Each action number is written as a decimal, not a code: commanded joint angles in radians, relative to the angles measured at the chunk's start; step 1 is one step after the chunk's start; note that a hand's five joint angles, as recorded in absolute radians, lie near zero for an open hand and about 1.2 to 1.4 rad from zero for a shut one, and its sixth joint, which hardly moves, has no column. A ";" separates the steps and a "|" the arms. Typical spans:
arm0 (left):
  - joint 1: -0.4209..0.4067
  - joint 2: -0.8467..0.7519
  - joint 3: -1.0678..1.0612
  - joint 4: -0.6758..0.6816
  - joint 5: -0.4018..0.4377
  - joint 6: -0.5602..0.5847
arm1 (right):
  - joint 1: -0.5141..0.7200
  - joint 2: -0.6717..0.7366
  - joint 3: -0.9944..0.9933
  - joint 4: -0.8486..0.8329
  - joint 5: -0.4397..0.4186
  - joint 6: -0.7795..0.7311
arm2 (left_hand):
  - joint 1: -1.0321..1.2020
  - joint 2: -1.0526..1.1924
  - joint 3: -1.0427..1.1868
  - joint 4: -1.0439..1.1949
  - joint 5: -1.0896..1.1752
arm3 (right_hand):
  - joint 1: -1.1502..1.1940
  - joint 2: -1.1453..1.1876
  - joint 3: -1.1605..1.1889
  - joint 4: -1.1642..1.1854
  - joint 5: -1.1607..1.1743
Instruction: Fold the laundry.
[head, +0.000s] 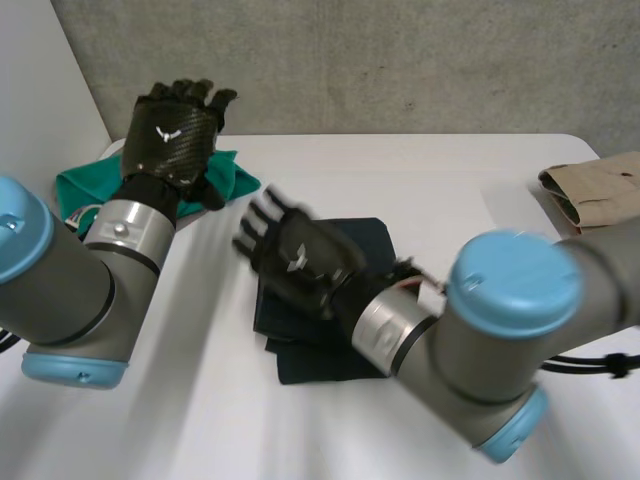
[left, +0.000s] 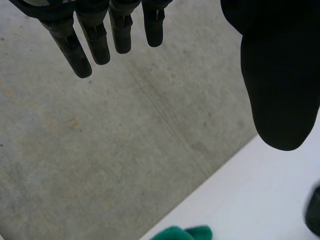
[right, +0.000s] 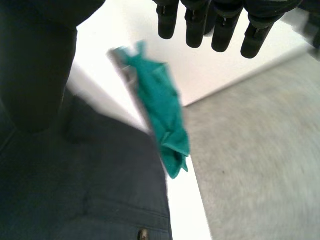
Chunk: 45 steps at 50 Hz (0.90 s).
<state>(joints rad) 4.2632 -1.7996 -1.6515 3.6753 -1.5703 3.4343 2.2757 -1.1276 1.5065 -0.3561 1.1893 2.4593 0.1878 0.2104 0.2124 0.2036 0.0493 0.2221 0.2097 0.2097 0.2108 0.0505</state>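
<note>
Closest to lens: right arm (head: 510, 330), blue-capped elbow low over desk (head: 420, 170).

Right hand (head: 300, 262) palm-down above dark blue garment (head: 370, 242). Fingers (right: 197, 25) straight and spread, thumb held wide of them, nothing gripped. Contact between palm and fabric: cannot tell.

Garment directly under right palm and thumb, lying on desk in a rough layered stack, edges not squared. Button (right: 144, 234) and seam noted on upper layer, so probably trousers or shorts.

Green cloth (head: 235, 180) bunched beyond right fingertips, near desk edge, apart from garment.

Left hand (head: 175, 135) raised over green cloth, its fingers (left: 97, 42) straight, slightly apart, empty. Tip of green cloth well below those fingertips.

Beige cloth (head: 600, 190) folded at desk edge beyond right arm, well apart from both sets of fingers.

Handling estimate:
- Woven fabric: soft, limp, light to moderate weight, not fragile.
- Thicker and stiffer at waistband, seams and button.
- Sag and sliding of layers expected if lifted by one point.
- Little slip against fingers, easy slip on smooth desk.

Best hold, as judged: pinch at an outer corner or hem of top layer, thumb under, fingers over. Alternative: flat palm pressing stack while other hand takes an edge. Avoid grabbing the middle, likely to bunch every layer.
</note>
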 joint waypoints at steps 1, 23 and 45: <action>-0.029 0.002 0.055 -0.034 0.006 -0.110 | -0.183 -0.126 -0.008 0.109 0.095 0.483 | -0.013 -0.036 -0.038 -0.029 -0.049 | -0.048 -0.035 -0.035 -0.036 -0.050; -0.187 -0.415 0.292 -0.495 -0.094 -0.162 | -0.275 0.261 -0.275 0.447 0.052 0.500 | 0.002 -0.020 -0.022 -0.014 -0.034 | -0.048 -0.035 -0.035 -0.036 -0.050; -0.172 -0.305 0.378 -0.540 -0.041 -0.127 | -0.256 0.046 -0.085 0.321 0.219 0.291 | -0.013 -0.036 -0.038 -0.029 -0.049 | -0.048 -0.035 -0.035 -0.036 -0.050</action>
<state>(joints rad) 4.0900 -2.1842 -1.3276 3.1306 -1.6597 3.2987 2.0042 -0.9433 1.2856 0.0575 1.3824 2.7665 0.1777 0.1969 0.2120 0.2035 0.0490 0.2141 0.1927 0.1966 0.2108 0.0491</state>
